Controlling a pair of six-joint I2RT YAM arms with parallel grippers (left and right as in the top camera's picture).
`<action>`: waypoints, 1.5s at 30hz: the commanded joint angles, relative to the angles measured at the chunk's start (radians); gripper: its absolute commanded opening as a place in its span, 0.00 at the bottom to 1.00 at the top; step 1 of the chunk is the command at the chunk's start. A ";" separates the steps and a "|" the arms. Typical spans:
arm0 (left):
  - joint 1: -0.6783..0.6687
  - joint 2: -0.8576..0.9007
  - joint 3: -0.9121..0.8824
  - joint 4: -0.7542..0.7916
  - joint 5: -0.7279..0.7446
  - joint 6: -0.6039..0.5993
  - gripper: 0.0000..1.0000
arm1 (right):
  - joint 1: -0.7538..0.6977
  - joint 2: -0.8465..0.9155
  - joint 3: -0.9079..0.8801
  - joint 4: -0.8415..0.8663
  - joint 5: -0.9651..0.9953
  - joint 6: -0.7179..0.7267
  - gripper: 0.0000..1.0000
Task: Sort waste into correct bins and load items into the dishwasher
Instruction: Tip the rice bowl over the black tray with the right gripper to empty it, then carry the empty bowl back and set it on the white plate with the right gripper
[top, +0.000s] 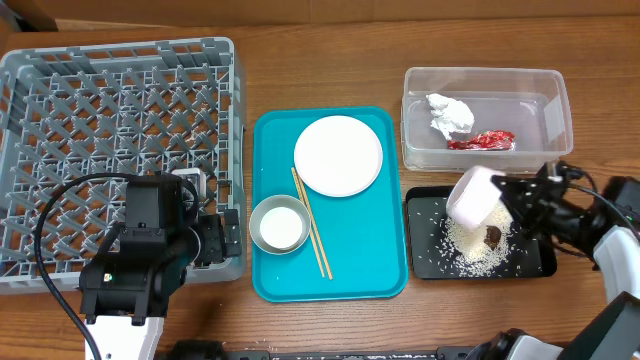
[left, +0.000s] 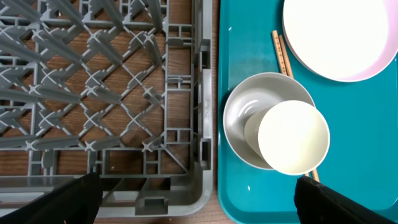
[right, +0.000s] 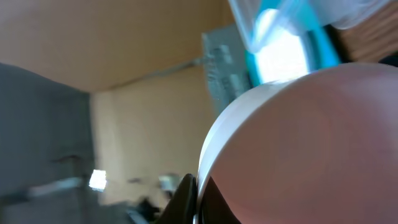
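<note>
Bowl (top: 472, 195): smooth, round, pinkish; tipped steeply, rim clamped in right gripper (top: 508, 196).
Rice (top: 470, 250): loose white grains on black tray (top: 540, 262), under those fingers (top: 517, 190).
Left gripper (left: 199, 205): spread wide, empty, cup (left: 292, 137) ahead.

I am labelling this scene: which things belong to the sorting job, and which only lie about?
Job: dish rack, plate, grey bowl, cup, chopsticks, pinkish bowl, wrapper, paper wad, rice, clear tub, black tray.
Lying about: teal tray.
</note>
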 joint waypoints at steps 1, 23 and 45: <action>-0.006 -0.003 0.022 0.004 -0.006 -0.011 1.00 | 0.136 -0.007 0.001 -0.016 0.168 -0.224 0.04; -0.006 -0.003 0.022 0.005 -0.006 -0.011 1.00 | 0.939 -0.029 0.455 -0.103 1.168 -0.313 0.04; -0.006 -0.003 0.022 0.005 -0.006 -0.011 1.00 | 1.184 0.392 0.464 0.312 1.323 -0.312 0.13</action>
